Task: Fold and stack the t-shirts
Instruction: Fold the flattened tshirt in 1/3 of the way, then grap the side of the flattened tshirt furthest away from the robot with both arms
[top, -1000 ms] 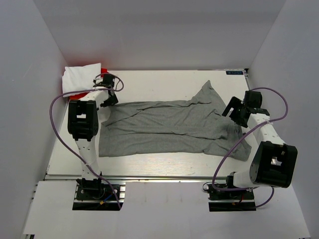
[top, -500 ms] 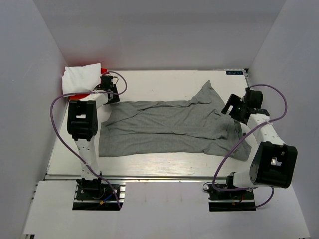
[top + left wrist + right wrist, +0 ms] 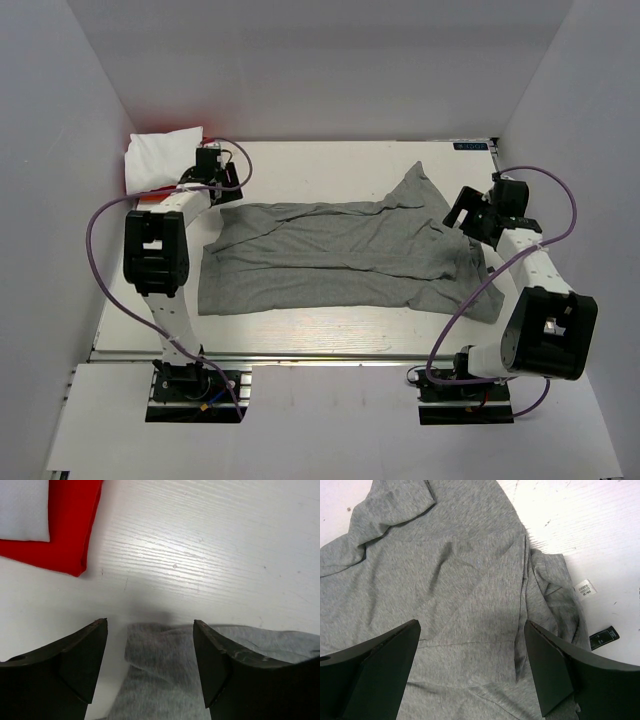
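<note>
The heather-grey t-shirt [image 3: 340,255] lies spread and rumpled across the middle of the table. A folded white t-shirt [image 3: 160,155] rests on a folded red t-shirt [image 3: 148,196] at the far left corner. My left gripper [image 3: 222,182] is open and empty, just above the grey shirt's far left corner [image 3: 160,655]; the red shirt [image 3: 65,525] and white shirt [image 3: 22,507] show at the upper left of its view. My right gripper [image 3: 470,215] is open and empty, hovering over the grey shirt's right end [image 3: 465,595], near its white neck label [image 3: 583,588].
White walls close in the table [image 3: 330,165] on the left, back and right. A small black tag [image 3: 603,636] lies on the bare table beside the grey shirt's collar. Purple cables loop from both arms.
My left gripper has moved a little farther back and right. My right gripper has shifted slightly back and stays open over the shirt's right end.
</note>
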You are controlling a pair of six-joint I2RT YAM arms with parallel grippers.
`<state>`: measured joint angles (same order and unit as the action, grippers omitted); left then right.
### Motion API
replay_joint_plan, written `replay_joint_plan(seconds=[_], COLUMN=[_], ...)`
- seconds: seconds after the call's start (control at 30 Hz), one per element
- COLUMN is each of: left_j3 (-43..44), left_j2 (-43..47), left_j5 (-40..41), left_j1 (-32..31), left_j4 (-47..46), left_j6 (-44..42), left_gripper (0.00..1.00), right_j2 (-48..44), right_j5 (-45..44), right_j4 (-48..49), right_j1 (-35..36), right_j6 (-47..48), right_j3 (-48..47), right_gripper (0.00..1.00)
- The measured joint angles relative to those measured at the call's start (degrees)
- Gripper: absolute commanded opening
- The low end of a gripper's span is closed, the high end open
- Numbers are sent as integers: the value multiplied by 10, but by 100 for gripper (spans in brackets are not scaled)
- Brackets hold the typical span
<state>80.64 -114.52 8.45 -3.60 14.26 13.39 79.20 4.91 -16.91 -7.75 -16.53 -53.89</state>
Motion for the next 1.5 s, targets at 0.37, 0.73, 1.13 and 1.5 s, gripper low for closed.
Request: replay_joint_plan(seconds=[0.37,0.73,1.13,1.5], left_j3=[-41,-31,-31,-41], left_j2=[5,-24,-20,-10], left_j5=[-44,-49,-18,-19], left_j1=[0,0,-1,-1], left_j4=[-8,-12,-27,-31], left_j6=[16,22,23,24], left_gripper=[45,0,0,0], right_j2=[-8,87,368,402], right_j5=[-4,-2,24,43], right_j4=[0,3,-26,-67], right_j1=[0,3,56,88], right_j6=[3,10,41,38], right_j3=[0,-89,-423,-423], right_gripper=[90,90,85,73])
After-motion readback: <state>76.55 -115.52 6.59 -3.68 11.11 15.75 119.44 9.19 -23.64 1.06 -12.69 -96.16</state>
